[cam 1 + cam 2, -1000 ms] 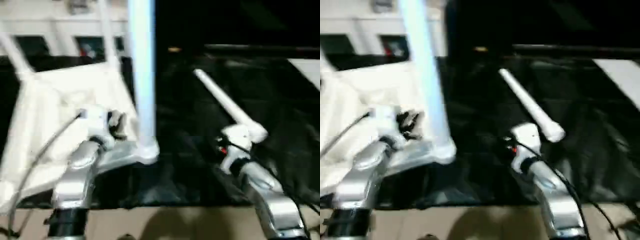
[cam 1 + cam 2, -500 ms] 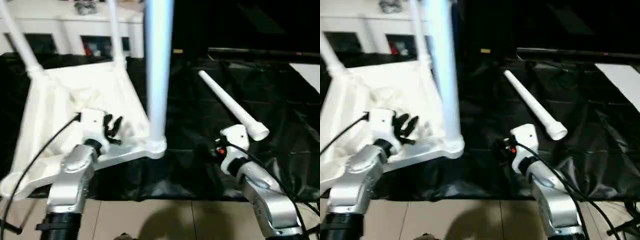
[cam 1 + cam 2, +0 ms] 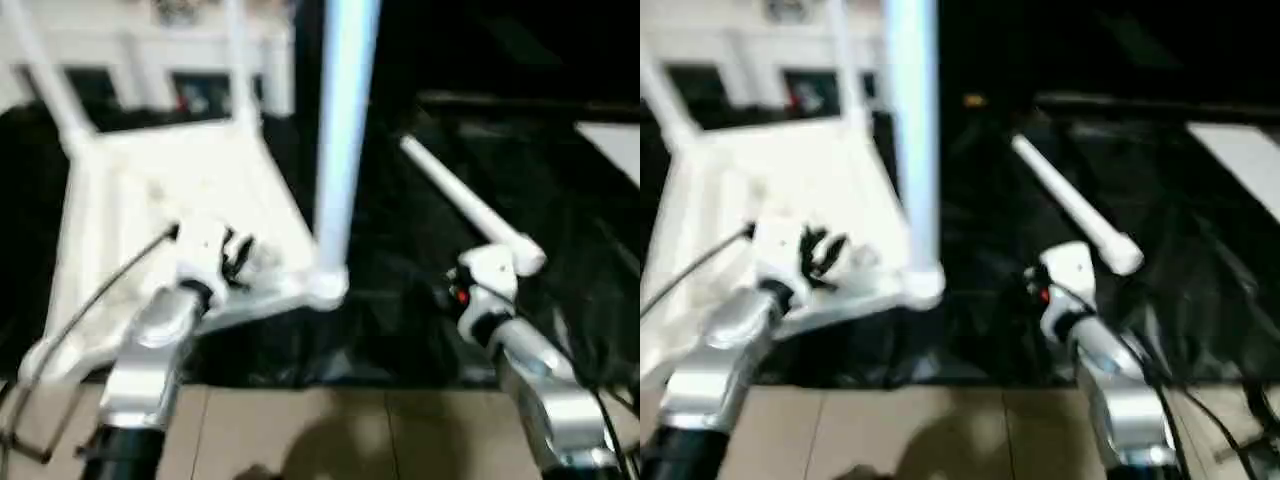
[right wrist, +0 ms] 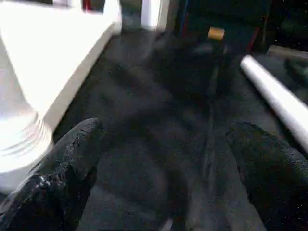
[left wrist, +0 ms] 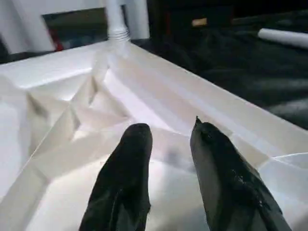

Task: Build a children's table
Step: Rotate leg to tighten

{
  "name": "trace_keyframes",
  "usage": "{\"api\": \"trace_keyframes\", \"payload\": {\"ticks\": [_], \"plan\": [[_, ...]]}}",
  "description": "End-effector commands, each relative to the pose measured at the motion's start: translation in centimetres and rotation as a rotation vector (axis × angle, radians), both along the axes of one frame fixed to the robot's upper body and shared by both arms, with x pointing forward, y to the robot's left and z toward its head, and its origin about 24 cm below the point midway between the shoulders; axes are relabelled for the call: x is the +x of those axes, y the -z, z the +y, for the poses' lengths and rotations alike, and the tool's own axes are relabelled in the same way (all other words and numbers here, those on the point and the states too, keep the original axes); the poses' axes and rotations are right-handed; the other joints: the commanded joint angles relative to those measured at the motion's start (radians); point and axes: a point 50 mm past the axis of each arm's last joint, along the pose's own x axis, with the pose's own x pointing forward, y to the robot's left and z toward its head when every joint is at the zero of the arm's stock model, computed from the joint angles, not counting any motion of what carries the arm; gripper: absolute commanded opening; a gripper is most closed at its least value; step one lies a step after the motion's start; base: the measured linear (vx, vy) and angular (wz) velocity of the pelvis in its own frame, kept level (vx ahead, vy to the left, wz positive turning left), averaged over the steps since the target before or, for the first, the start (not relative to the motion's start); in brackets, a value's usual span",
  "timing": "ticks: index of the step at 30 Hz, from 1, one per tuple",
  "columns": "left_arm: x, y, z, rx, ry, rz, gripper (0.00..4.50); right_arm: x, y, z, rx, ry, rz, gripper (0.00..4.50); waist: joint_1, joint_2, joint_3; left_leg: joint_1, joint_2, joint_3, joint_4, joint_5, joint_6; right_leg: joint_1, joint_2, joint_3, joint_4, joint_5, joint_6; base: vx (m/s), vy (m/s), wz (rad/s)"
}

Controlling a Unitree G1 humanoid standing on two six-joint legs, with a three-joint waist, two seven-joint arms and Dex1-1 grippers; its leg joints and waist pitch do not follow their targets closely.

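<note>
The children's table lies upside down on a black sheet, its ribbed white top (image 3: 130, 190) facing up. Three white legs stand in its corner sockets: a near one (image 3: 340, 150) and two far ones (image 3: 40, 70) (image 3: 238, 60). Another leg (image 3: 465, 205) lies loose on the sheet to the right. My left gripper (image 5: 168, 130) hovers just above the ribs near the top's near edge, open by a narrow gap with nothing in it. My right gripper (image 4: 163, 130) is wide open over the black sheet, between the near socket (image 4: 14, 139) and the loose leg (image 4: 274, 91).
A white cabinet (image 3: 130, 50) with dark openings stands behind the table. The black sheet (image 3: 400, 300) ends at a tiled floor (image 3: 300, 430) close to me. A white panel (image 3: 610, 140) lies at the far right. A cable (image 3: 90, 300) runs along my left arm.
The whole picture has shifted and tilted with the camera. Both grippers keep their opening, and the table and the loose leg lie as before.
</note>
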Motion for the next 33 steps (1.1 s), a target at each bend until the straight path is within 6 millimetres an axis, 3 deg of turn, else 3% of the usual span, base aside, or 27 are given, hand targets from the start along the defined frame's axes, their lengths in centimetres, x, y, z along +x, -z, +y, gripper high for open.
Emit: {"api": "trace_keyframes", "payload": {"ticks": [1,2,3,4,5,6,7,9,10,11,12,13,15,16,18,19,20,21,22,23,24,25,26,28,29,31,33], "plan": [[0.2,-0.3,-0.9,-0.032,0.022,-0.005,1.62,0.2,0.1,-1.7,0.023,0.1,0.005,4.41,0.006,0.013,-0.049,0.061,0.213,-0.119,-0.181,-0.667,0.014,-0.041,-0.075,0.079,0.007,-0.071,-0.06,-0.069,-0.155,0.29],[0.3,-0.4,-1.0,-0.029,0.024,-0.005,1.62,0.2,0.1,-1.9,0.022,0.117,0.001,4.41,0.013,-0.011,-0.048,0.037,0.144,-0.074,-0.149,-0.626,0.035,-0.033,-0.115,0.112,-0.085,-0.109,-0.126,-0.069,-0.155,0.29],[0.3,-0.4,-1.1,-0.022,0.027,-0.006,1.62,0.2,0.1,-2.1,0.022,0.127,0.002,4.41,0.024,-0.031,-0.046,0.021,0.107,-0.033,-0.074,-0.558,0.018,-0.035,-0.175,0.146,-0.165,-0.204,-0.176,-0.078,-0.207,0.17],[0.4,-0.5,-1.2,-0.017,0.028,-0.007,1.62,0.1,0.1,-2.1,0.024,0.13,0.005,4.41,0.06,-0.058,-0.05,0.016,0.061,0.085,0.107,-0.244,0.023,-0.023,-0.224,0.165,-0.228,-0.372,-0.094,-0.039,-0.22,-0.08],[0.4,-0.5,-1.2,-0.012,0.029,-0.008,1.62,0.1,0.2,-2.1,0.026,0.132,0.007,4.41,0.067,-0.064,-0.03,-0.041,0.057,0.107,0.117,-0.093,0.02,0.023,-0.195,0.151,-0.207,-0.404,0.156,-0.039,-0.22,-0.08],[0.4,-0.6,-1.3,-0.017,0.03,-0.01,1.62,0.1,0.2,-2.0,0.024,0.119,0.011,4.41,0.079,-0.053,-0.032,-0.045,0.069,0.107,0.104,-0.079,0.019,0.035,-0.2,0.154,-0.195,-0.363,0.225,-0.029,-0.183,-0.24],[0.4,-0.6,-1.3,-0.021,0.031,-0.01,1.62,0.1,0.3,-1.9,0.021,0.104,0.013,4.41,0.092,-0.059,-0.031,-0.015,0.087,0.11,0.069,-0.108,0.039,0.02,-0.172,0.143,-0.186,-0.277,0.26,-0.063,-0.132,-0.06],[0.5,-0.6,-1.4,-0.01,0.033,-0.013,1.62,-0.1,0.3,-1.6,0.023,0.065,0.018,4.41,0.088,-0.046,-0.047,0.015,0.111,0.112,0.011,-0.122,0.066,0.036,-0.117,0.112,-0.165,-0.083,0.204,-0.059,-0.105,0.02],[0.5,-0.6,-1.4,-0.01,0.034,-0.012,1.62,-0.1,0.3,-1.4,0.021,0.041,0.024,4.41,0.079,-0.03,-0.042,0.044,0.172,0.091,-0.019,-0.107,0.097,0.006,-0.108,0.09,-0.153,-0.001,0.159,-0.051,-0.037,0.1],[0.5,-0.6,-1.5,-0.012,0.034,-0.01,1.62,-0.2,0.3,-1.3,0.017,0.015,0.028,4.41,0.073,-0.015,-0.052,0.05,0.196,0.085,-0.027,-0.108,0.115,0.0,-0.114,0.08,-0.148,0.009,0.133,-0.051,-0.037,0.1],[0.6,-0.5,-1.4,-0.007,0.03,0.0,1.62,-0.3,0.3,-1.0,0.012,-0.012,0.033,4.41,0.073,0.006,-0.059,0.075,0.252,0.068,-0.041,-0.138,0.133,-0.011,-0.145,0.076,-0.135,0.025,0.046,0.0,0.0,0.0],[0.6,-0.5,-1.4,-0.009,0.026,0.0,1.62,-0.4,0.3,-0.7,-0.032,-0.05,0.032,4.41,0.064,0.001,-0.051,0.067,0.267,0.073,-0.051,-0.176,0.143,-0.013,-0.161,0.076,-0.13,0.034,-0.031,0.0,0.0,0.0],[0.6,-0.6,-1.4,-0.048,0.029,-0.005,1.62,-0.6,0.6,-0.2,-0.057,-0.093,0.049,4.41,0.074,-0.012,-0.041,0.061,0.226,0.12,-0.038,-0.228,0.097,-0.009,-0.173,0.083,-0.153,-0.035,-0.096,0.0,0.0,0.0],[0.6,-0.6,-1.3,-0.054,0.029,-0.004,1.62,-0.6,0.7,0.0,-0.062,-0.097,0.048,4.41,0.092,-0.033,-0.033,0.006,0.186,0.108,-0.046,-0.206,0.117,0.038,-0.21,0.041,-0.15,-0.115,-0.114,-0.041,0.028,0.18],[0.6,-0.6,-1.2,-0.045,0.023,-0.001,1.62,-0.5,0.7,0.1,-0.067,-0.098,0.044,4.41,0.101,-0.031,-0.037,-0.003,0.178,0.113,0.02,-0.157,0.172,0.041,-0.294,0.033,-0.205,-0.273,-0.119,-0.039,0.043,0.26],[0.6,-0.6,-1.2,-0.044,0.024,-0.005,1.62,-0.5,0.7,0.3,-0.061,-0.096,0.039,4.41,0.109,-0.027,-0.041,-0.03,0.19,0.114,0.081,-0.094,0.158,0.061,-0.357,0.028,-0.224,-0.288,-0.098,-0.015,0.104,0.33],[0.6,-0.6,-1.2,-0.045,0.025,-0.007,1.62,-0.5,0.6,0.3,-0.05,-0.088,0.033,4.41,0.102,-0.023,-0.037,-0.044,0.202,0.108,0.113,-0.065,0.123,0.063,-0.385,0.009,-0.229,-0.27,-0.082,-0.015,0.104,0.33],[0.6,-0.6,-1.3,-0.044,0.026,-0.008,1.62,-0.4,0.6,0.3,-0.042,-0.08,0.032,4.41,0.113,-0.017,-0.037,-0.045,0.2,0.108,0.116,-0.062,0.111,0.059,-0.382,0.003,-0.229,-0.263,-0.084,-0.011,0.14,0.29],[0.6,-0.6,-1.3,-0.042,0.027,-0.01,1.62,-0.4,0.7,0.2,-0.013,-0.056,0.039,4.41,0.124,-0.01,-0.034,0.009,0.216,0.117,0.08,-0.108,0.08,0.019,-0.341,0.058,-0.221,-0.292,-0.152,-0.007,0.19,0.14],[0.6,-0.6,-1.3,-0.039,0.028,-0.011,1.62,-0.3,0.7,0.0,-0.014,-0.04,0.042,4.41,0.121,-0.011,-0.03,0.009,0.219,0.121,0.057,-0.106,0.089,0.031,-0.322,0.047,-0.214,-0.296,-0.18,-0.007,0.19,0.14],[0.6,-0.7,-1.4,-0.017,0.026,-0.018,1.62,-0.2,0.7,-0.2,-0.02,-0.027,0.041,4.41,0.129,0.003,-0.039,0.048,0.227,0.135,-0.003,-0.11,0.121,0.015,-0.245,0.018,-0.188,-0.264,-0.18,-0.012,0.243,0.1],[0.6,-0.9,-1.7,0.033,0.037,-0.052,1.62,-0.2,0.7,-0.4,-0.033,-0.008,0.034,4.41,0.09,0.02,-0.046,0.112,0.233,0.133,-0.051,-0.094,0.194,-0.042,-0.109,-0.037,-0.093,-0.129,-0.137,-0.006,0.268,0.16],[0.6,-1.0,-1.7,0.036,0.038,-0.054,1.62,-0.2,0.7,-0.5,-0.034,-0.007,0.033,4.41,0.072,0.038,-0.055,0.14,0.256,0.125,-0.067,-0.081,0.233,-0.09,-0.068,-0.045,-0.01,-0.046,-0.07,-0.006,0.268,0.16],[0.6,-0.9,-1.9,0.032,0.041,-0.044,1.62,-0.2,0.7,-0.8,-0.028,0.018,0.033,4.41,0.075,0.026,-0.049,0.087,0.277,0.131,-0.088,-0.02,0.189,-0.093,-0.076,-0.025,0.014,0.029,0.002,-0.01,0.236,0.11],[0.7,-0.8,-1.9,0.02,0.041,-0.036,1.62,-0.2,0.7,-1.0,-0.021,0.04,0.031,4.41,0.078,0.018,-0.056,0.083,0.279,0.127,-0.09,-0.073,0.046,-0.08,-0.091,-0.004,-0.018,0.087,-0.006,-0.037,0.26,0.2],[0.7,-0.8,-2.0,0.013,0.045,-0.035,1.62,-0.1,0.7,-1.2,-0.015,0.057,0.031,4.41,0.062,0.011,-0.057,0.096,0.298,0.11,-0.104,-0.244,-0.14,-0.078,-0.107,0.014,-0.044,0.108,-0.043,-0.039,0.105,0.15],[0.7,-0.8,-2.0,-0.024,0.042,-0.027,1.62,-0.1,0.6,-1.5,-0.015,0.074,0.031,4.41,0.043,0.014,-0.049,0.089,0.32,0.1,-0.139,-0.417,-0.142,-0.071,-0.102,0.011,-0.039,0.06,-0.017,-0.027,0.01,0.06]]}}
